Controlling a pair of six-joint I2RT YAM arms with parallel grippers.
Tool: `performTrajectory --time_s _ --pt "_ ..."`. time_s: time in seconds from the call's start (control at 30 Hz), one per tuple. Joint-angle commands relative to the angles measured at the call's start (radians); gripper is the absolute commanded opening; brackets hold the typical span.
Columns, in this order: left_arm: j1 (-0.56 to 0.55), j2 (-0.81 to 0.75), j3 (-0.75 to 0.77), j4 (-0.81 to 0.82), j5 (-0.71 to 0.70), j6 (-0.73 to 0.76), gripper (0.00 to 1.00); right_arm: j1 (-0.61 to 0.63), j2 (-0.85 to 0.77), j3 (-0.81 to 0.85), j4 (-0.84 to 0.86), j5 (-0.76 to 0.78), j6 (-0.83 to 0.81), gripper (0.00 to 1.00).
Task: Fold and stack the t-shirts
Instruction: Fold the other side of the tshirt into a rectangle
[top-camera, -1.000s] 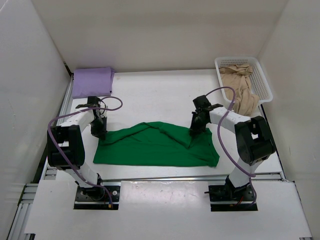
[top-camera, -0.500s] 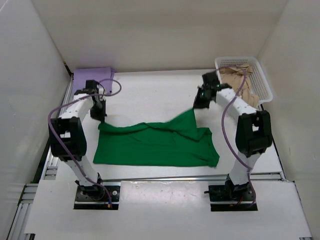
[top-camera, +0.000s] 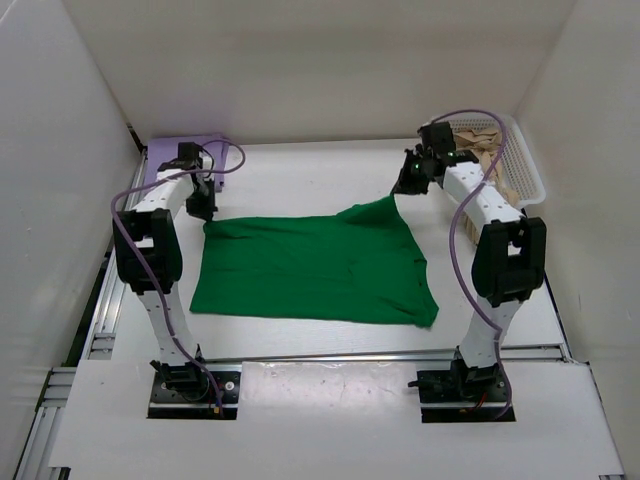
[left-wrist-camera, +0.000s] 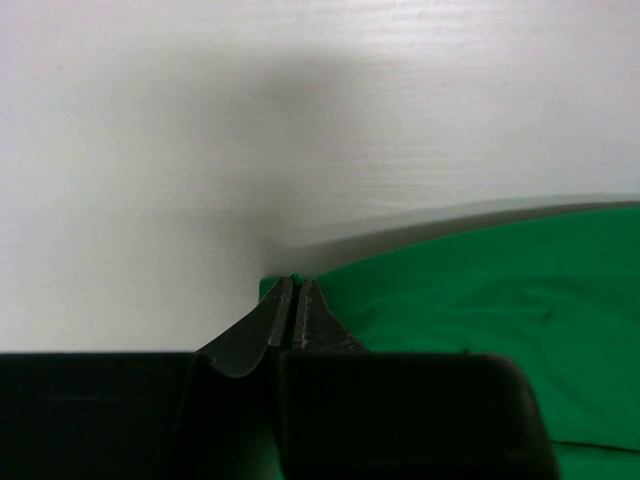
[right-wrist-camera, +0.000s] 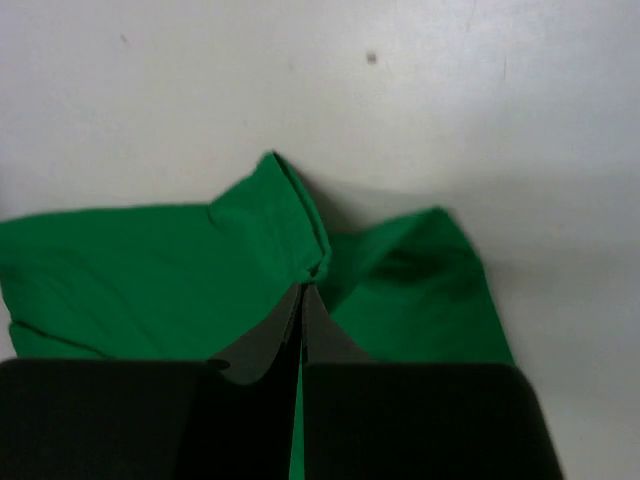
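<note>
Green shirt (top-camera: 310, 270) is lying spread on the surface (top-camera: 300, 175).
The left gripper (top-camera: 203, 214) and right gripper (top-camera: 399, 191) are each pinching one far corner. Farther back, the purple shirt (top-camera: 165, 155) is lying left and the tan shirt (top-camera: 480, 140) is sitting in the basket (top-camera: 530, 180).

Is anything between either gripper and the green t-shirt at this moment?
Nothing visible. The left gripper and the right gripper each pinch a far corner of the green t-shirt directly, jaws shut on the cloth.
</note>
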Motion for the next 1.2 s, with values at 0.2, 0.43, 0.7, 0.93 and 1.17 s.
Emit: performTrajectory --time_s 0.2,0.43,0.7,0.93,1.17 --pt "0.0 -0.184 -0.165 0.033 -0.009 0.0 0.1 -0.002 -0.329 -0.406 0.102 -0.024 0.013 0.0" --pt "0.039 -0.238 -0.272 0.068 -0.041 0.0 0.12 -0.031 -0.472 -0.627 0.125 0.031 0.067 0.0" --pt "0.039 -0.268 -0.301 0.068 -0.05 0.0 0.13 -0.031 -0.533 -0.681 0.125 0.065 0.09 0.0" --pt "0.039 -0.317 -0.395 0.077 -0.016 0.0 0.2 -0.031 -0.534 -0.767 0.148 0.011 0.13 0.0" --pt "0.039 -0.437 -0.478 0.077 0.028 0.0 0.36 -0.041 -0.524 -0.788 0.158 0.021 0.13 0.0"
